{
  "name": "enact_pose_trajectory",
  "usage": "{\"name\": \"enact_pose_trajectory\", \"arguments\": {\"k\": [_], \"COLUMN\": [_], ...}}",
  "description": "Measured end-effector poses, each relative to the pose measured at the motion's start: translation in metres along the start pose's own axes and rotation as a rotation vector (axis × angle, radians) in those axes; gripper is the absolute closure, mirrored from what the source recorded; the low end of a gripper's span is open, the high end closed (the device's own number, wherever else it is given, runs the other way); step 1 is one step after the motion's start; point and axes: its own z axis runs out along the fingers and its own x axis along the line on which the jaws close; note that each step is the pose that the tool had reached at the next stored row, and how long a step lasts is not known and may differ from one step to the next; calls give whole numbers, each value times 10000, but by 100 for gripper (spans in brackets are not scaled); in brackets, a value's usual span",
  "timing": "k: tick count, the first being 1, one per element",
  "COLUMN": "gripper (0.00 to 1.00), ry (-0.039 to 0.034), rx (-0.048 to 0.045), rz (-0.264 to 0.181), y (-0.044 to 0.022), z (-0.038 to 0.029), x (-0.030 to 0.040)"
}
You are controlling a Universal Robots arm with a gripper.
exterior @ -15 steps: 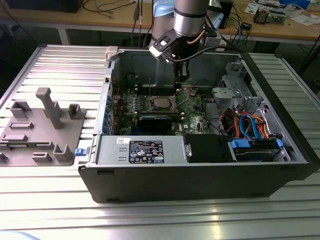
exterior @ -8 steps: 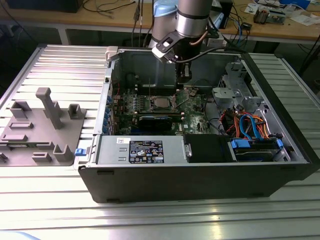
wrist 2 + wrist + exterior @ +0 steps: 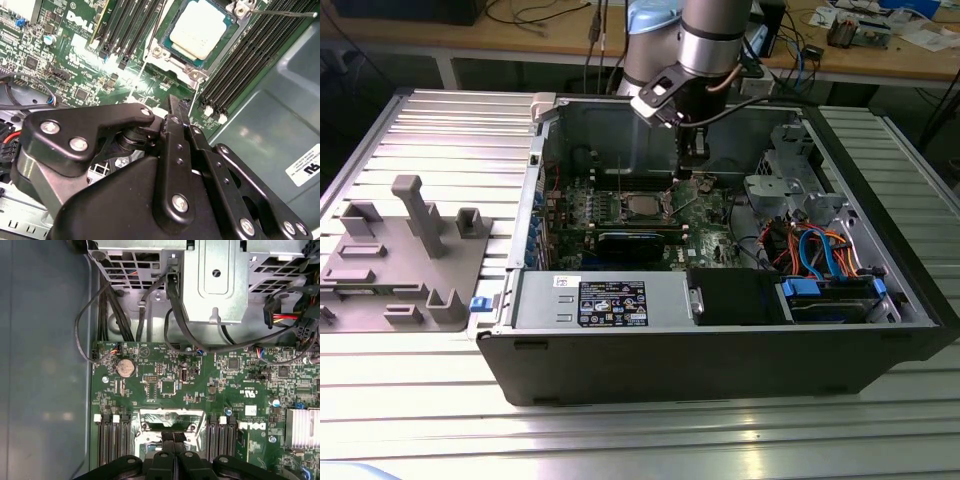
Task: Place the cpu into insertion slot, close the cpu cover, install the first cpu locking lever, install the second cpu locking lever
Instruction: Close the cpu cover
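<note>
Lying nearest in the exterior view, the slatted metal counter [image 3: 620,440] carries an open computer case [image 3: 720,370]. Inside the case, a silver-grey power supply [image 3: 610,300] sits on the near side of the insertion slot [image 3: 642,207], which is set into the green motherboard [image 3: 705,215].

The cpu [image 3: 197,27] rests in that slot with its silver-grey top facing up. A thin locking lever [image 3: 285,13] reaches away from one corner of the slot, across the memory slots [image 3: 240,65].

The gripper [image 3: 173,440] hangs just over the slot's rim, and its fingers [image 3: 164,449] look pressed together with nothing seen between them.

Beyond the slot, a coin battery [image 3: 125,367] lies on the board, and a grey drive cage [image 3: 215,285] stands farther off. A grey plastic fixture [image 3: 410,260] sits on the counter, well apart from the slot, towards the exterior view's left.
</note>
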Motion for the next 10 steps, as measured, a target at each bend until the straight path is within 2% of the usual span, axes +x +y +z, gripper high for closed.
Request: {"name": "enact_pose_trajectory", "arguments": {"k": [3, 10], "gripper": [89, 89], "ry": [-2, -2], "rx": [0, 5], "rz": [-8, -31], "y": [43, 214], "z": [4, 32], "x": [-1, 7]}}
